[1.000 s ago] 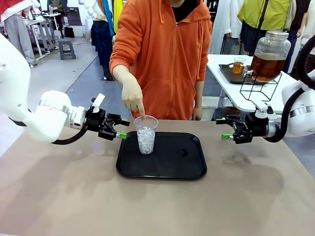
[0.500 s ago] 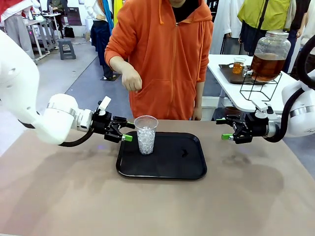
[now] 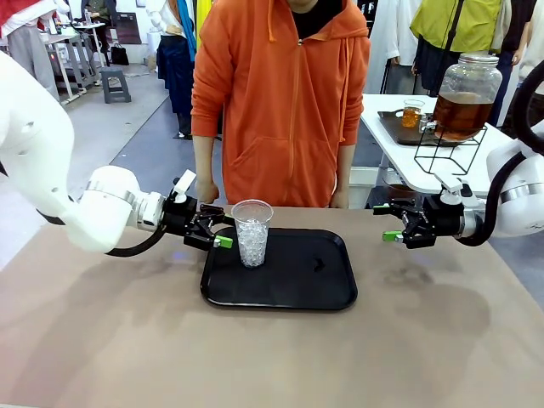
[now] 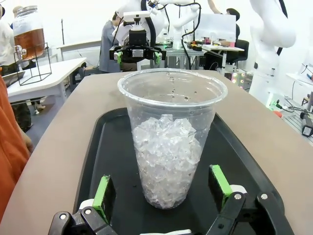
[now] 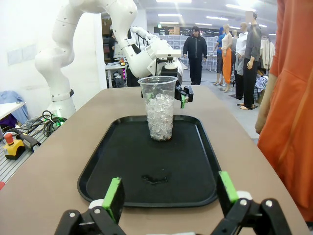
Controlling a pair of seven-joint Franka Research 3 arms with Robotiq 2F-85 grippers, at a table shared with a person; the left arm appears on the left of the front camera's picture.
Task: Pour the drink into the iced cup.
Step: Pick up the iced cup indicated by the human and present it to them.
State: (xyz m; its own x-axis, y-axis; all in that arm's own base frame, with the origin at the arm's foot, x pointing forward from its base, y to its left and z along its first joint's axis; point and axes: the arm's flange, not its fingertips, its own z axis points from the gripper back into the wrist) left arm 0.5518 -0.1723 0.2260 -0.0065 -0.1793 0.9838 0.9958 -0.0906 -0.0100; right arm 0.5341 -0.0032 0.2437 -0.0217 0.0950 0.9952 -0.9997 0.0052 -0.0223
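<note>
one step in hand: lining up on the cup (image 3: 252,232); nothing poured yet.
left gripper (image 3: 224,229): jaws wide, empty, just beside the cup's lower half.
cup: upright on the black tray (image 3: 323,293), ice inside, no drink.
right gripper (image 3: 385,223): jaws wide, empty, beyond the tray's right edge.
drink (image 3: 461,113): in a jar on the side table (image 3: 384,153), far right, well apart.
next move: probably a square, gentle grip on the thin cup.
writing: none readable.
</note>
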